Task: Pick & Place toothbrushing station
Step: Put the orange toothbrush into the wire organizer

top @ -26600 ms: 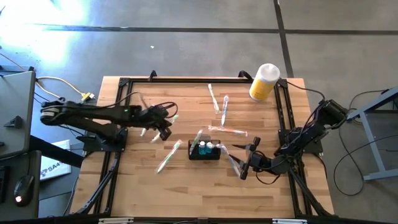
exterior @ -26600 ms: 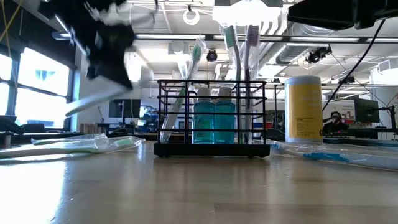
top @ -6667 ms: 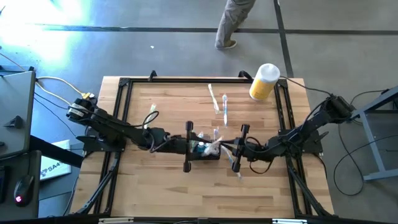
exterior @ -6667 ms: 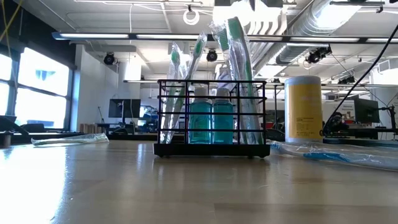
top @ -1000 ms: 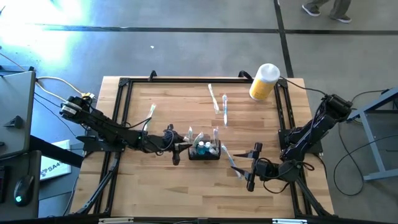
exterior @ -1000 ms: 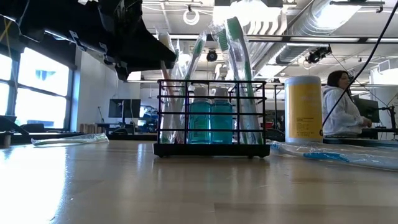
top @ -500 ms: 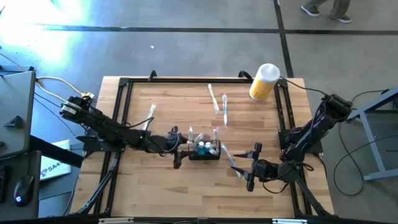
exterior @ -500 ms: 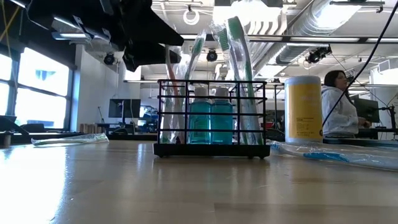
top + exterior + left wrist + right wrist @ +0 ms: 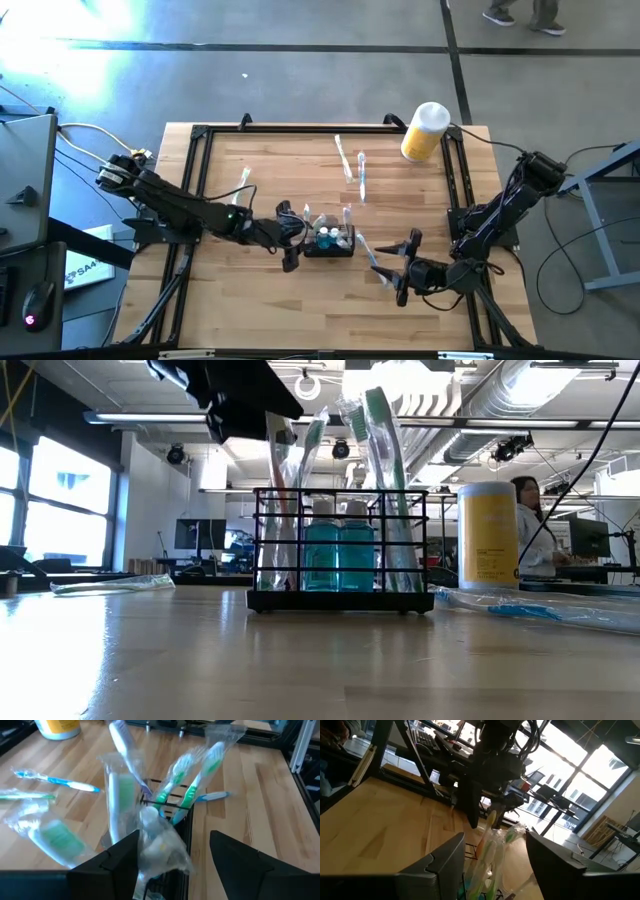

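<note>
Left end effector hovers open-fingered beside toothbrushing station.

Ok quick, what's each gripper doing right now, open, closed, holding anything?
Left gripper: open, holding nothing, beside the caddy.
Right gripper: open, holding nothing, off to the caddy's other side.

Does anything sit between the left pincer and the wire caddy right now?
Nothing visible does. The left pincer hangs open right at the caddy, by its left end, with only the wrapped toothbrushes standing inside the caddy ahead of it.
</note>
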Action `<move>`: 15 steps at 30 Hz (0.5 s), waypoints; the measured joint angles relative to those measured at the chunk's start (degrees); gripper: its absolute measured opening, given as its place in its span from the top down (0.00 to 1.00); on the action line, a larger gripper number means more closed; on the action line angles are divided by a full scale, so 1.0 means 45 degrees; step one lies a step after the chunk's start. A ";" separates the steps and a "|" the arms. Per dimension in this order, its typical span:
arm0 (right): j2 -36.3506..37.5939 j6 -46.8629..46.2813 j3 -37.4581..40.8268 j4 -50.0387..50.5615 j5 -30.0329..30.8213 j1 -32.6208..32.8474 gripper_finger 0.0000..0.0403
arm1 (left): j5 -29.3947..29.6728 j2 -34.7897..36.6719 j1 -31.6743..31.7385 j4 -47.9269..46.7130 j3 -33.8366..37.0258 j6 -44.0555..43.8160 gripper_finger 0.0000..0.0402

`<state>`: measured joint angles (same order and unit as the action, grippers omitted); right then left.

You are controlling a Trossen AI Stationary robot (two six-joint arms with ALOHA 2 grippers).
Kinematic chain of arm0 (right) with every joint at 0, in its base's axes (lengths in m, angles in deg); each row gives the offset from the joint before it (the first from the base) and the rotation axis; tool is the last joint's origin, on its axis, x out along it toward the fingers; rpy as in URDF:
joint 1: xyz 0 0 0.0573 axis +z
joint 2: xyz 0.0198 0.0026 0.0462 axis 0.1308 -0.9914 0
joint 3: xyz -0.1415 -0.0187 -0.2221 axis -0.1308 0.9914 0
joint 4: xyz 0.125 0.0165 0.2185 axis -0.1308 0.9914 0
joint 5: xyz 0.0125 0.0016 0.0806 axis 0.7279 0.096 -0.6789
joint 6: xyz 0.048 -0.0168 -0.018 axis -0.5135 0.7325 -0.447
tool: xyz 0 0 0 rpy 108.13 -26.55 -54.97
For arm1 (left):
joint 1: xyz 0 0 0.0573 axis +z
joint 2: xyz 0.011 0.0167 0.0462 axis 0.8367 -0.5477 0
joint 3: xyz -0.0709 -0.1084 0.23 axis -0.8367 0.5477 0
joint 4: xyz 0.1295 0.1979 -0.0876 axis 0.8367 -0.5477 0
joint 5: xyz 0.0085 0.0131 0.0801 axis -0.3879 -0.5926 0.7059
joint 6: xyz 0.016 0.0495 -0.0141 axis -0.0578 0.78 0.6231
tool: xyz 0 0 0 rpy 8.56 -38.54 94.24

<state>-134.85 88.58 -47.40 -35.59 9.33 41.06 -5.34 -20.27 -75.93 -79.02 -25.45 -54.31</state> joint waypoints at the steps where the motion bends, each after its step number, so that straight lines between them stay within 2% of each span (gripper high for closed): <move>1: 0.0000 0.0006 0.0001 0.0000 0.0018 0.0000 0.50 | 0.0000 0.0000 0.0000 -0.0228 -0.0161 0.0069 0.44; 7: 0.0000 0.0224 0.0000 0.0000 0.0290 0.0000 0.50 | 0.0010 0.0005 0.0000 -0.1764 -0.0940 0.0060 0.44; 11: 0.0000 -0.0297 0.0000 0.0000 0.0966 0.0003 0.50 | 0.0013 0.0005 0.0000 -0.2280 -0.1264 0.0050 0.44; 15: 0.0000 -0.0830 0.0004 0.0000 0.0930 0.0000 0.50 | -0.0171 0.0005 0.0000 -0.2862 -0.1639 0.0152 0.44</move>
<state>-134.85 84.84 -47.38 -35.59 13.52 41.06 -6.11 -20.25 -75.93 -91.90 -32.83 -53.62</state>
